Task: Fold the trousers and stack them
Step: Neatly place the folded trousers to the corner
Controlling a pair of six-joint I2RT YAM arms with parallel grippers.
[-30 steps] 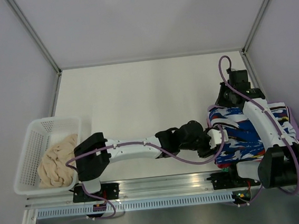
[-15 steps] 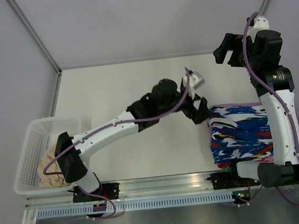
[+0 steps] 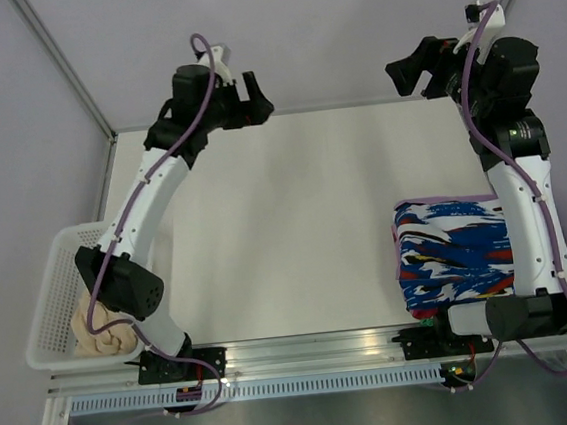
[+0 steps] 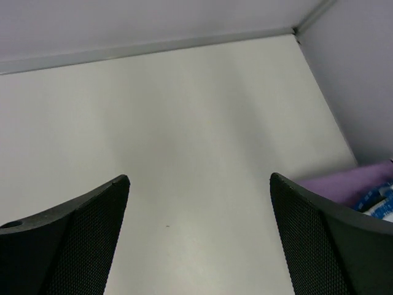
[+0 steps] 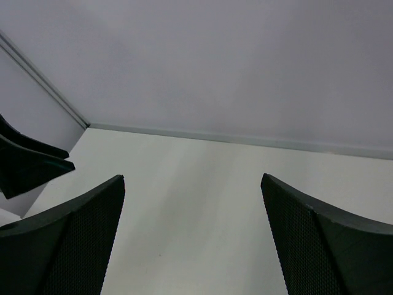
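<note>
On the counter (image 3: 285,222), the folded trousers (image 3: 454,256) lie at four o'clock atop a lilac garment (image 4: 347,184). Left gripper (image 3: 256,100) at eleven and right gripper (image 3: 411,75) at one hang wide, empty; best retreat high, clear of the stack.

Two arms stand at the near edge, the left arm (image 3: 148,210) and the right arm (image 3: 523,199)

Two end effectors, one on each arm: the left end effector (image 4: 199,178) and the right end effector (image 5: 191,178); each has two black fingers (image 4: 80,233), four in all

One table (image 3: 294,221)

One folded pair of trousers (image 3: 455,246)

Lilac cloth (image 3: 443,199) shows under the trousers as one thin edge; how many pieces lie there cannot be told

One white basket (image 3: 67,255), with one cream bundle (image 3: 100,336) in it
</note>
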